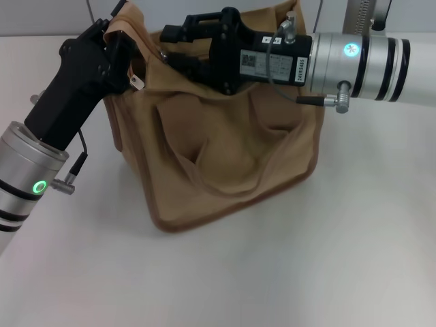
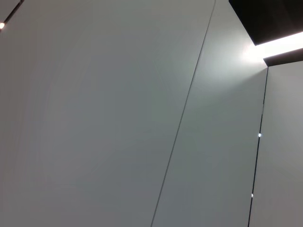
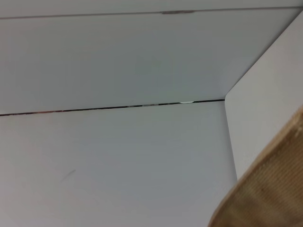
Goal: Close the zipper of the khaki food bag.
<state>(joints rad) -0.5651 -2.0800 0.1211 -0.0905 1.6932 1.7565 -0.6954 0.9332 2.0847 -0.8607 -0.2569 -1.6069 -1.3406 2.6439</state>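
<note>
Both end effectors (image 1: 126, 58) (image 1: 178, 42) at khaki food bag (image 1: 225, 157) top

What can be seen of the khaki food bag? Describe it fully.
The khaki food bag is a boxy tan canvas tote with darker brown piping along its lower edges, standing upright on the white table. Its near side sags inward in soft folds around a front pocket. The left gripper is at its top left corner, beside a small white fabric tag; the right gripper reaches across the top rim. The right wrist view catches only a fabric edge.
</note>
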